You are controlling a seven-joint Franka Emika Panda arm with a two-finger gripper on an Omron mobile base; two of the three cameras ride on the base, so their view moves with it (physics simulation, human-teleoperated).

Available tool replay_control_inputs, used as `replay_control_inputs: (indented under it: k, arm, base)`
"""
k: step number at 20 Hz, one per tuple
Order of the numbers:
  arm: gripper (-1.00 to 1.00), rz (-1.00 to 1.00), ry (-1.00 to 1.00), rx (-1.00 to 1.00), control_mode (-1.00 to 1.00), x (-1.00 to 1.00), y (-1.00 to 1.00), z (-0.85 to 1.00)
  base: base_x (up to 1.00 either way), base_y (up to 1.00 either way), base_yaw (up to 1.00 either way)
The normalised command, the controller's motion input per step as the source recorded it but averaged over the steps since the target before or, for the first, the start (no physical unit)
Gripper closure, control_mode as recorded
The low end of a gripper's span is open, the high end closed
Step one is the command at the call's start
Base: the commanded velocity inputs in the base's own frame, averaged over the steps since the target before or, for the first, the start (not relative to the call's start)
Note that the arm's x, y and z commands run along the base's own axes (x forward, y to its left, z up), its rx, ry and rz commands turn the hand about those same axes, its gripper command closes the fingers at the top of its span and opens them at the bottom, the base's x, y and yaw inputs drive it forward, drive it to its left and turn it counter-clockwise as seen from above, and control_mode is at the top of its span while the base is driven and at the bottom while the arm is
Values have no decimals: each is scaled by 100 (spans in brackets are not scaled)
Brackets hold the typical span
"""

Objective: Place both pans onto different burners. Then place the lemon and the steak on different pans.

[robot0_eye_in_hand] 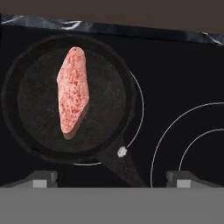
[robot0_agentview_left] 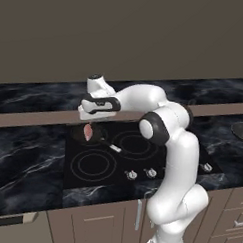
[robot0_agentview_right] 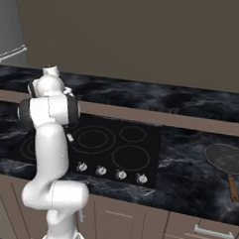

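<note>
Jaws spread wide and empty above the steak (robot0_eye_in_hand: pixel 72 89) in the small black pan (robot0_eye_in_hand: pixel 26 131), while the grey pan (robot0_agentview_right: pixel 227 159) waits far right on the worktop (robot0_agentview_right: pixel 188 165).

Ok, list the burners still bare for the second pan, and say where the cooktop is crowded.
Bare: the front left burner, the large middle burner, the back right burner and the front right burner above the knobs. Crowded: the back left corner, where the black pan holds the steak. The grey pan waits on the counter.
</note>
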Motion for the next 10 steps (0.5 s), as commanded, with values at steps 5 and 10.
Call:
replay_control_inputs:
  k: [5, 10]
  arm:
    - [-100, 0, -1, 0, -100, 0, -60, 3]
    - [-100, 0, -2, 0, -100, -17, -58, 1]
  base:
    - [0, 0, 0]
    - [0, 0, 0]
